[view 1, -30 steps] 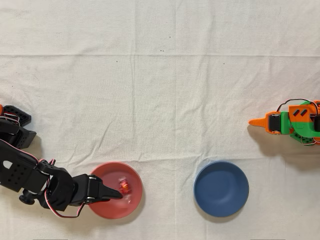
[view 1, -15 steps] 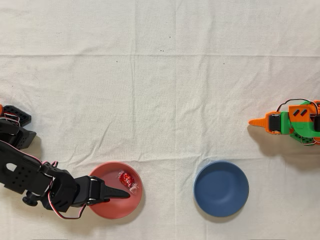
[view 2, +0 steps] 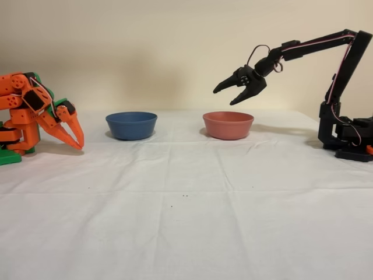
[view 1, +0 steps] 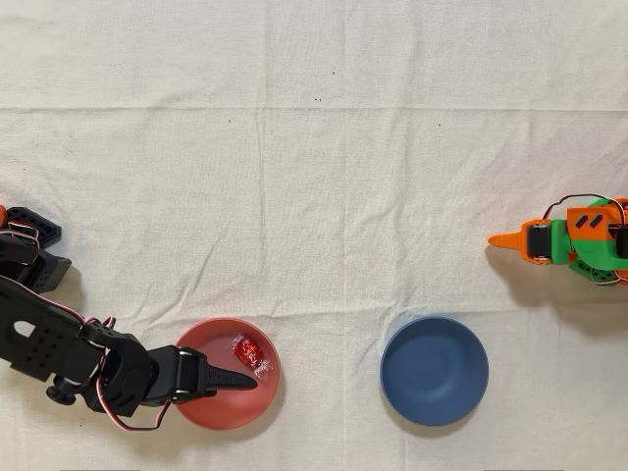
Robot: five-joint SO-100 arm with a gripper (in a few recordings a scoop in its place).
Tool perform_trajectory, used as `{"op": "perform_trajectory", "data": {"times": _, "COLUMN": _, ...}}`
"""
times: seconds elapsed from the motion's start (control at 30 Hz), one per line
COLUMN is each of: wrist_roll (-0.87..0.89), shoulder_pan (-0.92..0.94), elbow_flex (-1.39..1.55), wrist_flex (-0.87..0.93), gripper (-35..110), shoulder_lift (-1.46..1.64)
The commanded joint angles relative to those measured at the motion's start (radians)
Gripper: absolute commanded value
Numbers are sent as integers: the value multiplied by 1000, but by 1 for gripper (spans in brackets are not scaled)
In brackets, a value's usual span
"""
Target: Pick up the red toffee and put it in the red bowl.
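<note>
Small shiny red foil toffee [view 1: 247, 349] lying inside round matte salmon-red bowl [view 1: 202, 413], beneath empty black gripper [view 2: 225, 95] with jaws apart.

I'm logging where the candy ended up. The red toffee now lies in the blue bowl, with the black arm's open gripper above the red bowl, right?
Not quite. The overhead view shows the red toffee lying in the red bowl, not in the blue bowl. The rest holds: the gripper hangs open above the red bowl.
</note>
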Motion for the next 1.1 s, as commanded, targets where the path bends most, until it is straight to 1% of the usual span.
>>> {"op": "perform_trajectory", "data": {"times": 0.0, "wrist_roll": 17, "shoulder_pan": 0, "elbow_flex": -94, "wrist_flex": 35, "gripper": 32, "shoulder_lift": 63}}
{"op": "perform_trajectory", "data": {"times": 0.23, "wrist_roll": 67, "shoulder_pan": -66, "elbow_flex": -104, "wrist_flex": 109, "gripper": 32, "shoulder_lift": 170}}
{"op": "perform_trajectory", "data": {"times": 0.57, "wrist_roll": 213, "shoulder_pan": -255, "elbow_flex": -121, "wrist_flex": 215, "gripper": 32, "shoulder_lift": 357}}
{"op": "perform_trajectory", "data": {"times": 0.87, "wrist_roll": 314, "shoulder_pan": -410, "elbow_flex": -32, "wrist_flex": 224, "gripper": 32, "shoulder_lift": 511}}
{"op": "perform_trajectory", "data": {"times": 1.07, "wrist_roll": 397, "shoulder_pan": -486, "elbow_flex": 101, "wrist_flex": 152, "gripper": 31, "shoulder_lift": 607}}
